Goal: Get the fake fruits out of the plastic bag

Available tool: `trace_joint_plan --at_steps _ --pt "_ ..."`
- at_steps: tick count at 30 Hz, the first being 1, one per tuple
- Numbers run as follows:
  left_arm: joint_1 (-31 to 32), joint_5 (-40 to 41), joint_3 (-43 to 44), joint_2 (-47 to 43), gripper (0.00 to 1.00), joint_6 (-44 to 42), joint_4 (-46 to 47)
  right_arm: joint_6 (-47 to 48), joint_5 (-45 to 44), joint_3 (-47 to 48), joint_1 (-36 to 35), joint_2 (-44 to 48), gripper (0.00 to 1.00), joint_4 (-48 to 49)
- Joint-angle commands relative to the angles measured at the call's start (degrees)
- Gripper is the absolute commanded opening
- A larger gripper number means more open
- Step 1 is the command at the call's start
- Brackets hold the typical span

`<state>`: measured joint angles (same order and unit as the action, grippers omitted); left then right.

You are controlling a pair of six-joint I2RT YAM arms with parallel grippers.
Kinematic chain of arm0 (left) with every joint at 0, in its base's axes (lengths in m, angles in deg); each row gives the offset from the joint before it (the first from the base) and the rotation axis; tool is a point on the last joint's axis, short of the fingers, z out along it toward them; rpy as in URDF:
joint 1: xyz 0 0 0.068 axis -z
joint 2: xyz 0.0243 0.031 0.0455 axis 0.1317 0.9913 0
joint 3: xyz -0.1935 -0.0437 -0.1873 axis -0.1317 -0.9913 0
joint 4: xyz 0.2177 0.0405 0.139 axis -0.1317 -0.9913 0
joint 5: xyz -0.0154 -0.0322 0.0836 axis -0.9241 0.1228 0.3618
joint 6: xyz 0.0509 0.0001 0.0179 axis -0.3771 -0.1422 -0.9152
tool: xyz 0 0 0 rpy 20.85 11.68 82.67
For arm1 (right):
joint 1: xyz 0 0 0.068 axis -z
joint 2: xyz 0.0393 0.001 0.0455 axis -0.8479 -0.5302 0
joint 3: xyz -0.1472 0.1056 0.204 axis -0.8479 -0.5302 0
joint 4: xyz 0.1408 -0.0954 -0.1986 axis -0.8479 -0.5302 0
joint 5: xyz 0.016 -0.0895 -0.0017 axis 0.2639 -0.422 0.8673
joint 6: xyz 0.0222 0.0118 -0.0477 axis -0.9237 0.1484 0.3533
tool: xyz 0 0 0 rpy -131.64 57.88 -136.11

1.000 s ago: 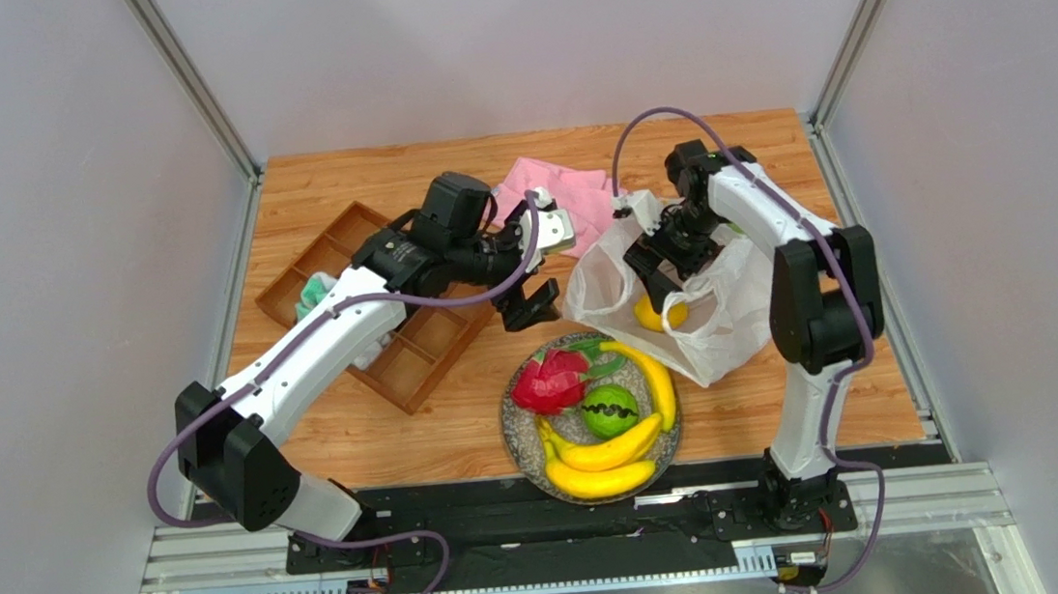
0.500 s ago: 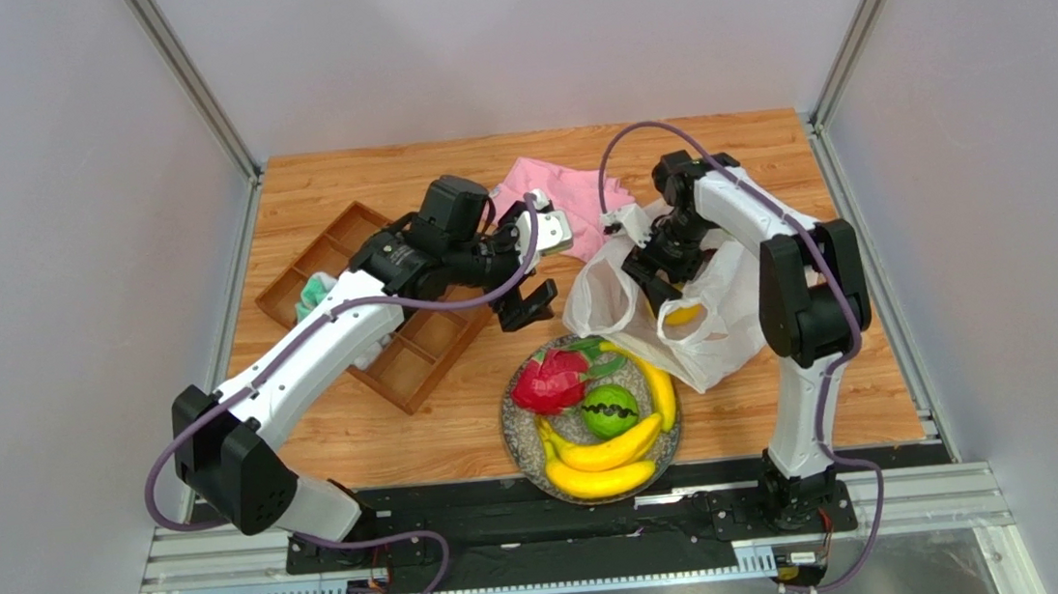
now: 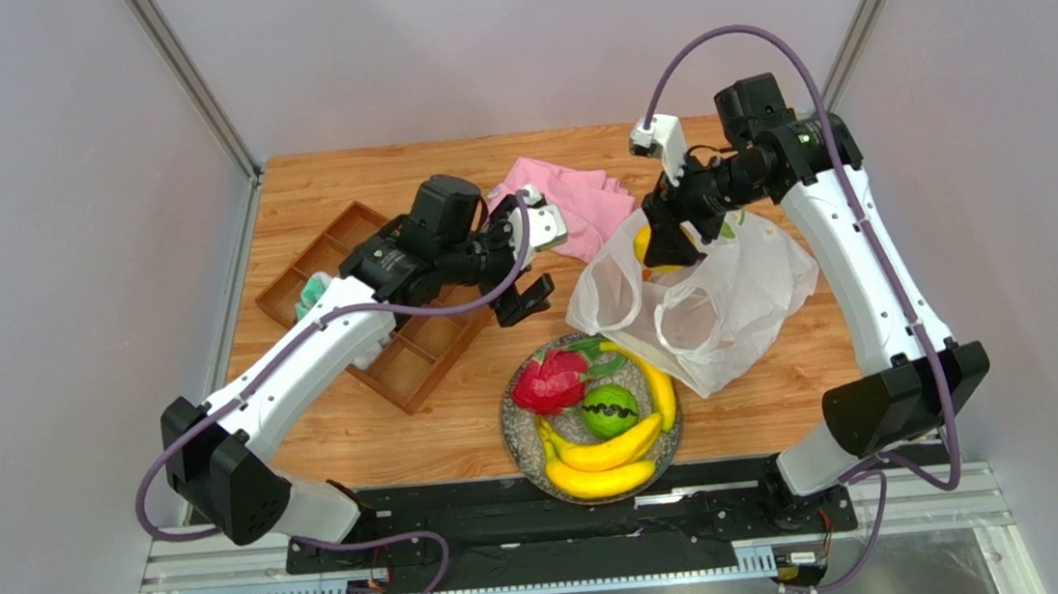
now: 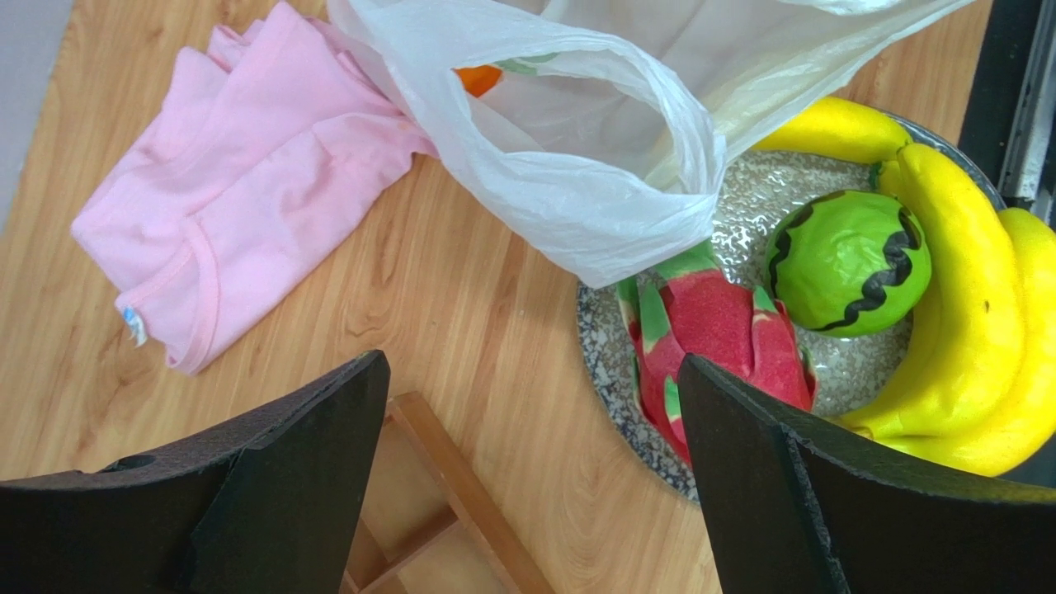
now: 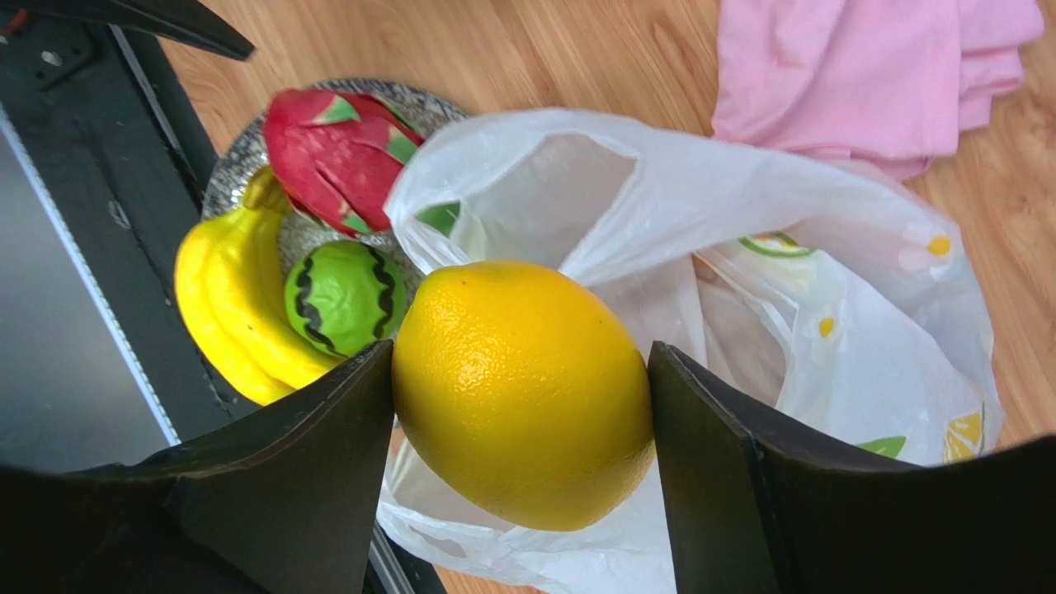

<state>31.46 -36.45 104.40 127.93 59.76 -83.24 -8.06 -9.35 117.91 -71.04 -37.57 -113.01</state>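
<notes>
Up out of the plastic bag comes the right gripper since a second ago. It now hangs over the bag's mouth, pinching the lemon across its short sides, with the fruit's long axis running along the fingers. From the lemon, the plate of fruit lies leftward and nearer the bases, probably the right arm's next reach. Beside the bag the left gripper hovers, spread wide and holding nothing.

No text can be read; the pink cloth bears a small illegible tag.
</notes>
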Motion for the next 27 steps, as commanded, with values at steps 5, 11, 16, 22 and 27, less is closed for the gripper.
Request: trace_joint_plan --at_steps 5,11,16,22,27 --pt "-5.79 7.17 -5.58 -11.97 0.98 13.31 3.72 -3.50 -3.35 -4.53 -17.67 7.20 0.59 -4.39" --pt "-14.92 4.11 -13.94 -24.63 0.99 15.77 5.30 -3.85 -7.31 -12.36 -30.97 5.03 0.58 -1.33" --pt "-24.16 -3.53 -14.91 -30.88 0.98 18.19 3.63 -6.56 -15.48 -14.64 -29.13 -1.92 0.53 1.92" --pt "-30.05 -6.70 -15.78 -32.29 0.97 21.41 5.81 -14.30 -17.95 -16.23 -25.35 -6.31 0.56 7.55" --pt "-32.52 -9.70 -16.84 -32.03 0.95 25.03 6.80 -13.17 -17.86 -16.06 -23.85 -9.92 0.55 9.75"
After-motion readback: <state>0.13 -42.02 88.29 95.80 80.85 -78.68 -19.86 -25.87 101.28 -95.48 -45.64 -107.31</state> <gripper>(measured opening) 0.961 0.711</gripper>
